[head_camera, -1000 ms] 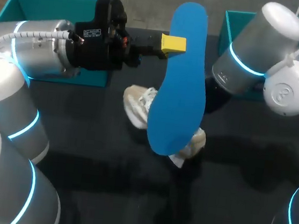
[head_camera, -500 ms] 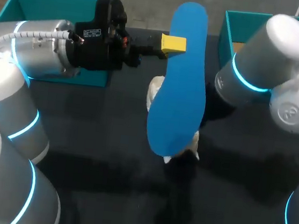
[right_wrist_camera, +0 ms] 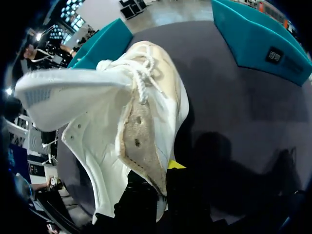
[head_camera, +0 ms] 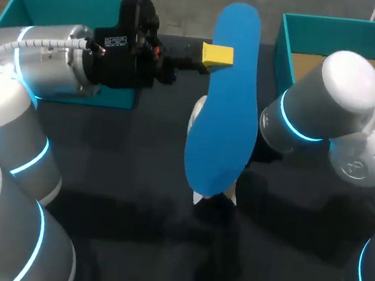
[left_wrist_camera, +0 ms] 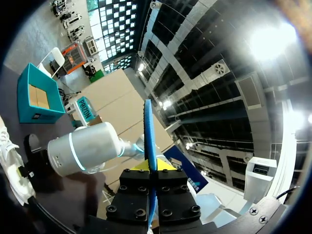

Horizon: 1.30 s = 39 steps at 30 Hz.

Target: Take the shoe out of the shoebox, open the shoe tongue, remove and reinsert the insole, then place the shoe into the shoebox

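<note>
In left tool [head_camera: 216, 54], blue insole [head_camera: 225, 111], long axis away from robot.

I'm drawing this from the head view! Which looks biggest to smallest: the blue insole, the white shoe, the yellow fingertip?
1. Blue insole, raised nearer the camera, so it looks extra big.
2. White shoe, mostly hidden behind the insole.
3. Yellow fingertip.

The insole [head_camera: 225, 104] over the shoe [head_camera: 195, 118]; shoebox [head_camera: 284, 46] right.
</note>
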Available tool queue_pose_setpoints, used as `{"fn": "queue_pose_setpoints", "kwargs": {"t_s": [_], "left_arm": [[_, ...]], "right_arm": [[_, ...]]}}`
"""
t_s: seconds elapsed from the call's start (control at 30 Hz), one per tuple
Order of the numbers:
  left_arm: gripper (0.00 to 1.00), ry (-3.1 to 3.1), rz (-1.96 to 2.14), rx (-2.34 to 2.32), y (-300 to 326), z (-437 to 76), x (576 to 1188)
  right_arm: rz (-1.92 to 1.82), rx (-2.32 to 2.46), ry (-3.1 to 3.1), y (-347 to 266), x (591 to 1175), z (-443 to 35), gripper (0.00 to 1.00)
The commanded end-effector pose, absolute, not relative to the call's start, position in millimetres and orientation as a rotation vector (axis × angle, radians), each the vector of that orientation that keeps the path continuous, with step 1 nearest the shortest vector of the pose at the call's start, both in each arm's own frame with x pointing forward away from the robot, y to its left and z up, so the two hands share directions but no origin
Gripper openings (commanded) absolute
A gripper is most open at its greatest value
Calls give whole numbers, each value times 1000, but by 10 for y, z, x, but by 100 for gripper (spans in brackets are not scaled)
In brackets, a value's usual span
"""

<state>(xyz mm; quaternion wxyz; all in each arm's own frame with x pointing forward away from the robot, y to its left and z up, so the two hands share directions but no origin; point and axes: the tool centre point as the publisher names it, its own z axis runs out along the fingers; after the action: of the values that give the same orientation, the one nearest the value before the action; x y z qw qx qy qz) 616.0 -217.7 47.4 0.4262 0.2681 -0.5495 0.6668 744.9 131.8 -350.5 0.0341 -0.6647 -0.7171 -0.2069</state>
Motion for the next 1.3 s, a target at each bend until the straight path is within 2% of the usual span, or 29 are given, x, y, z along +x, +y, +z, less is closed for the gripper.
{"fn": "queue_pose_setpoints", "kwargs": {"t_s": [0.03,1.23,1.3], "left_arm": [[0,-1371,1669,671,-2195,472,6159],[0,-1371,1669,671,-2195,472,6159],[0,-1371,1669,671,-2195,472,6159]], "right_arm": [[-639,-2003,-2213,1353,7476,-3538,0],[-633,-1998,-2135,1598,7249,-3990,0],[-632,-1998,-2132,1598,7248,-3992,41]]}}
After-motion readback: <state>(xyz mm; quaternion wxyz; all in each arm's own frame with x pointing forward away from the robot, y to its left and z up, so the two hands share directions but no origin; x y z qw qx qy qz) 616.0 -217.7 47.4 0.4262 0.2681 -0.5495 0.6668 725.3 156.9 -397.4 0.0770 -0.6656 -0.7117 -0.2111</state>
